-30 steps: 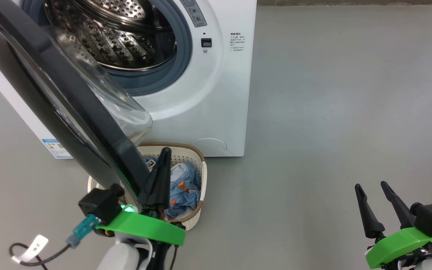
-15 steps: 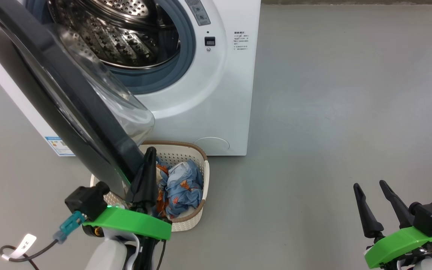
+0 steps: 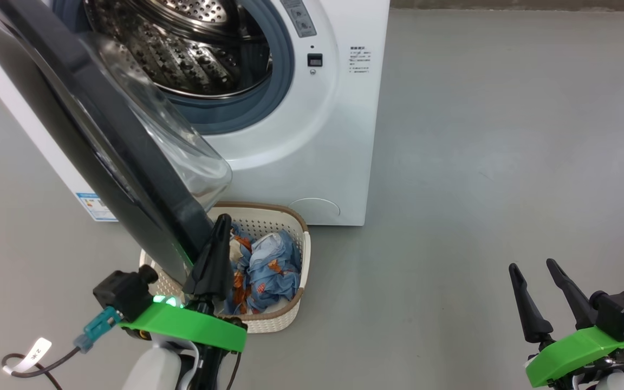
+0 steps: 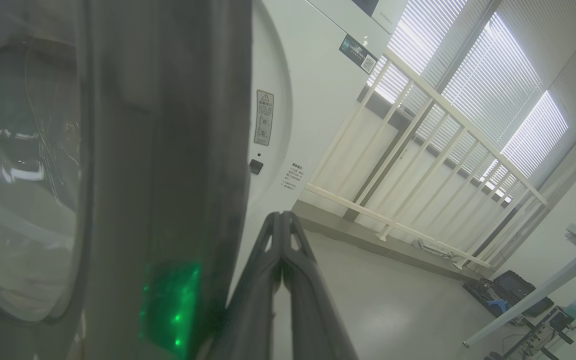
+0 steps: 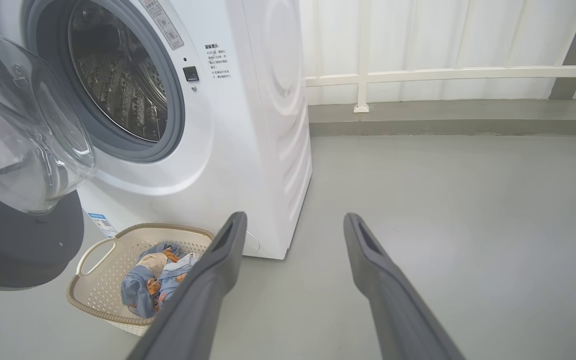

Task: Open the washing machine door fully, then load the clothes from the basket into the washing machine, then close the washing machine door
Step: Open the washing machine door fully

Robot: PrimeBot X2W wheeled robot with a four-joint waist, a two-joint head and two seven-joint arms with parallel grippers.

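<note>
Washing machine door (image 3: 122,157) swung wider, bulging side facing right.

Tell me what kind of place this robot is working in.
Probably a lab or test room staged as a laundry corner: a big white front-loading washing machine on a bare grey floor, a cream railing along the wall, and a dark equipment case nearby.
</note>
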